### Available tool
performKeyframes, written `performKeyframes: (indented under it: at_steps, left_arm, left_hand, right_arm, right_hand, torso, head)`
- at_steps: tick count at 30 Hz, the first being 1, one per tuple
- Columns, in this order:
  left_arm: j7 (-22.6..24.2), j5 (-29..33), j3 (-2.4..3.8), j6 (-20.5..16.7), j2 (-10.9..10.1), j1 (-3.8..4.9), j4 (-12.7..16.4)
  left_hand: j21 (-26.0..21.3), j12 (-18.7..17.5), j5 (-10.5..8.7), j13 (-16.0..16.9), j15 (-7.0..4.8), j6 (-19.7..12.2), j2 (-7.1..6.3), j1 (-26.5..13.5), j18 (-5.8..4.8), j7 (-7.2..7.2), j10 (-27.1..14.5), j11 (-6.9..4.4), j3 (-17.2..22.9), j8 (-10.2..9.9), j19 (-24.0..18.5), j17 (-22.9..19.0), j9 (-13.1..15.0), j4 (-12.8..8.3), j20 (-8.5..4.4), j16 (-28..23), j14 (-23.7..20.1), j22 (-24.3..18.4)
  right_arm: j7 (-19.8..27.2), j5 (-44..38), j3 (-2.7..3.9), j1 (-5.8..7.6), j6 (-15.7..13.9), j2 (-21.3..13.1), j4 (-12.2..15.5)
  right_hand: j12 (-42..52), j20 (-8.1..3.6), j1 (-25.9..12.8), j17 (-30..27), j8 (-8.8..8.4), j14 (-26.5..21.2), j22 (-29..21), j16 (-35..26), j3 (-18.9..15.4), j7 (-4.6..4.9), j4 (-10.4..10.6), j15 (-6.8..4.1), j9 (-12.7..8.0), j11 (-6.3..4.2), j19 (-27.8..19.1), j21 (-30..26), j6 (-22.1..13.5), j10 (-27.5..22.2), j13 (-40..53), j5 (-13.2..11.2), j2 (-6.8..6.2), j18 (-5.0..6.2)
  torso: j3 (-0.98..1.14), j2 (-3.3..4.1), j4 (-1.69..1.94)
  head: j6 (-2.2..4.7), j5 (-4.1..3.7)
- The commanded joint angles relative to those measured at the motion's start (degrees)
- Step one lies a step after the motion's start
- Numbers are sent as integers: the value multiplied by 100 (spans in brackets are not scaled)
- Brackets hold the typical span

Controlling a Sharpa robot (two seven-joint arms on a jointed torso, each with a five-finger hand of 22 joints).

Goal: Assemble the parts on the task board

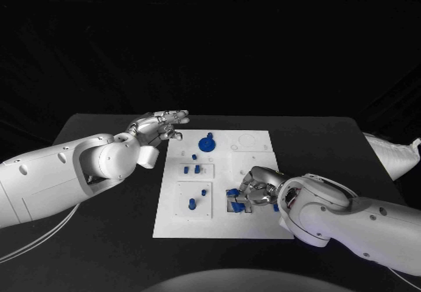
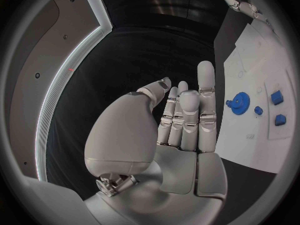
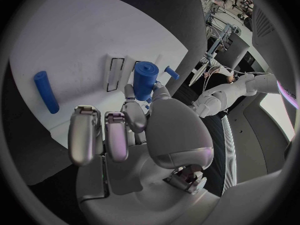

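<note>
The white task board [image 1: 219, 222] lies in the middle of the black table. A blue gear [image 1: 207, 144] stands near its far edge, and small blue parts [image 1: 194, 169] sit in its left panels. My right hand [image 1: 257, 187] is low over the board's near right part, pinching a blue cylinder [image 3: 145, 80] between thumb and a finger, close to a narrow slot [image 3: 116, 75]. A blue rod [image 3: 46, 91] lies flat on the board beside it. My left hand [image 1: 162, 126] hovers over the board's far left corner, fingers straight and holding nothing. The left wrist view shows the gear [image 2: 239, 104] beyond that hand [image 2: 181, 115].
More small blue parts [image 1: 204, 192] stand in the lower left panel. A short blue peg [image 3: 171, 73] lies past the held cylinder. Two blue blocks [image 2: 277, 97] sit on the board nearer than the gear. Bare black table [image 1: 105, 243] surrounds the board.
</note>
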Motion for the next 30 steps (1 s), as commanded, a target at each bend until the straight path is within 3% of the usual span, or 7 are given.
performKeyframes:
  at_steps: [1,9,13,19,30]
  left_arm:
    - [9,-16,3,127,6,1,14]
    - [6,-16,2,128,1,1,14]
    - [5,-16,2,126,-2,1,15]
    - [-18,-16,2,136,-8,1,20]
    - [-35,-16,1,147,-14,1,20]
  left_hand:
    - [-39,36,-9,9,5,-20,20,15,58,9,-29,0,-26,35,-35,4,-4,-13,1,-18,-41,-10]
    - [-39,36,-9,9,5,-20,20,15,58,9,-29,0,-26,35,-35,4,-4,-13,1,-18,-41,-10]
    - [-39,36,-9,9,5,-20,20,15,58,9,-29,0,-26,35,-35,4,-4,-13,1,-18,-41,-10]
    - [-41,41,-10,9,6,-22,21,9,58,9,-34,0,-32,36,-34,49,-5,-11,1,4,-27,-11]
    - [-41,44,-10,9,6,-23,21,9,58,8,-36,0,-33,37,-33,43,-5,-12,1,3,-28,-12]
  right_arm:
    - [-48,-207,-1,-3,247,26,-7]
    - [-73,-478,-1,-3,280,42,-22]
    - [-85,-702,-1,-3,228,44,-26]
    - [-113,-1157,-1,-3,202,28,-25]
    - [-137,-1586,0,-4,219,-47,54]
  right_hand:
    - [1113,-43,97,792,35,467,-3,32,-57,-126,0,-34,27,-181,47,16,122,402,1812,-52,147,-106]
    - [1064,-53,-99,779,73,464,-15,24,-200,-141,9,-44,154,-194,41,5,115,399,1799,-376,146,-104]
    - [1010,-59,-376,769,95,461,-31,18,-405,-152,8,-53,272,-201,34,-10,92,392,1784,-1036,146,-101]
    - [909,-68,-674,768,162,461,-56,14,-664,-179,14,-66,430,-221,27,-32,127,372,1741,-1690,141,-94]
    - [840,-81,-638,767,205,460,-70,12,-710,-196,-17,-78,506,-235,24,-45,137,356,1705,-1755,120,-92]
  torso:
    - [3,-1,1]
    - [6,-3,1]
    - [4,-1,1]
    - [11,2,-2]
    - [15,-2,-7]
  head:
    - [-21,1]
    - [-18,6]
    - [-14,8]
    - [4,-24]
    - [6,-24]
